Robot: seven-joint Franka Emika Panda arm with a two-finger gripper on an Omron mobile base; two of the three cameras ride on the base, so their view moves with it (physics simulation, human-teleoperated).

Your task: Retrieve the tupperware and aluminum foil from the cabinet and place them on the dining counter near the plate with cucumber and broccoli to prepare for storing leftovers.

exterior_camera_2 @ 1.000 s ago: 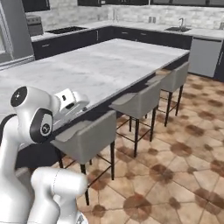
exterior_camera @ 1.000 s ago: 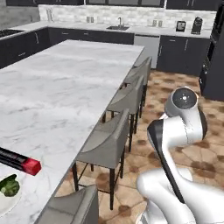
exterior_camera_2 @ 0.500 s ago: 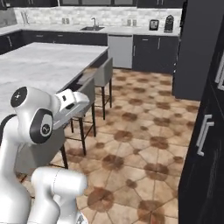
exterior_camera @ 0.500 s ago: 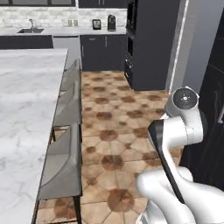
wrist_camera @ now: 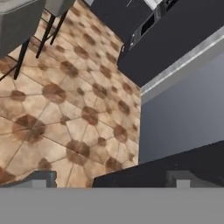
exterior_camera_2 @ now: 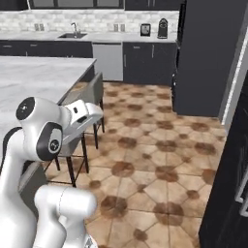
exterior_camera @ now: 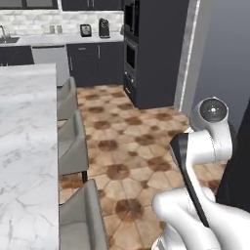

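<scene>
From my left base camera, the dining counter (exterior_camera: 24, 146) runs down the left edge, a white marble tabletop with faint grey veins and a smooth flat face, and three grey upholstered stools (exterior_camera: 73, 141) with padded curved backs are tucked along its side. The floor (exterior_camera: 127, 146) is brown and tan tile in an octagon pattern, and tall matte black cupboards (exterior_camera: 156, 49) with a built-in oven stand at the far end. From my right base camera, the same marble slab sits at the left, a stainless dishwasher (exterior_camera_2: 107, 60) sits under the far worktop next to a sink (exterior_camera_2: 72, 35), and my gripper (exterior_camera_2: 92, 115) hangs over the open floor, holding nothing. In my hand camera, the tiled floor slants across the left, thin black stool legs (wrist_camera: 26, 48) poke in at the top left, a pale grey wall panel fills the right, and my jaws are spread wide, the two blunt grey tips at the bottom far apart with nothing between them.
</scene>
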